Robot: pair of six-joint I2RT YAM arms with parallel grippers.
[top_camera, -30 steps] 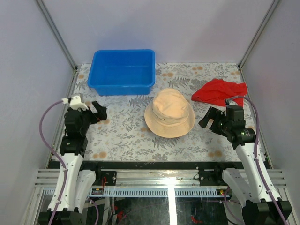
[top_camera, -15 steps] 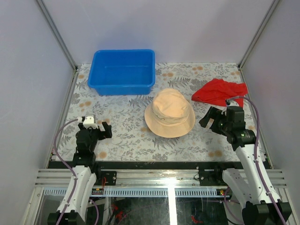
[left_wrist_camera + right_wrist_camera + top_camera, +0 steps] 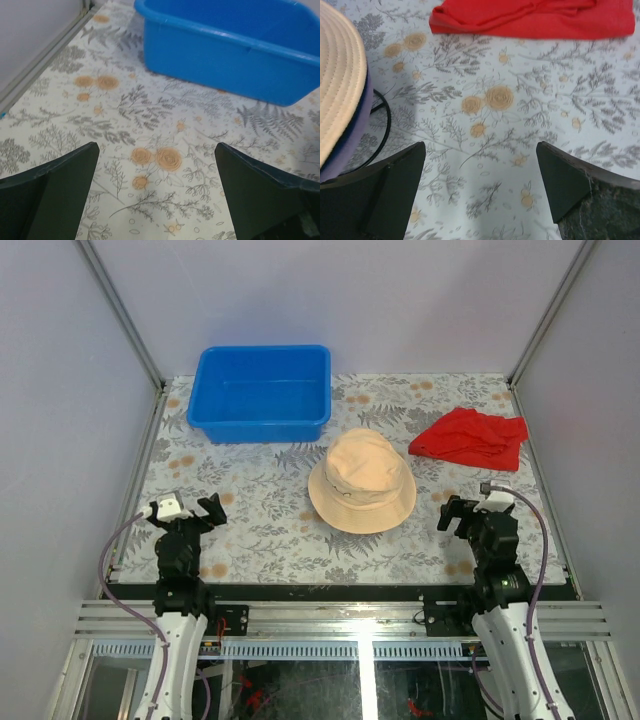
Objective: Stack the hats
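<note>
1. The beige hat (image 3: 361, 483) sits crown up near the middle of the floral table (image 3: 270, 530), topmost on a pile.
2. In the right wrist view, the edges of a navy hat (image 3: 366, 92) and a lavender hat (image 3: 342, 160) show beneath the beige brim. The ring of a black wire stand (image 3: 385, 120) lies on the table under them.
3. The left gripper (image 3: 195, 515) hangs low over the near left part of the table. Its jaws are spread wide and grasp nothing.
4. The pile lies ahead of this gripper and off to its right, well apart. Its own camera sees only the table and the blue bin (image 3: 230, 40).
5. The right gripper (image 3: 462, 518) hangs low at the near right, its jaws also spread wide and empty.
6. The pile lies ahead of this gripper and to its left, near but not touching.
7. A red cloth (image 3: 468, 436) lies flat on the table farther back, straight ahead of the right gripper and to the right of the pile.
</note>
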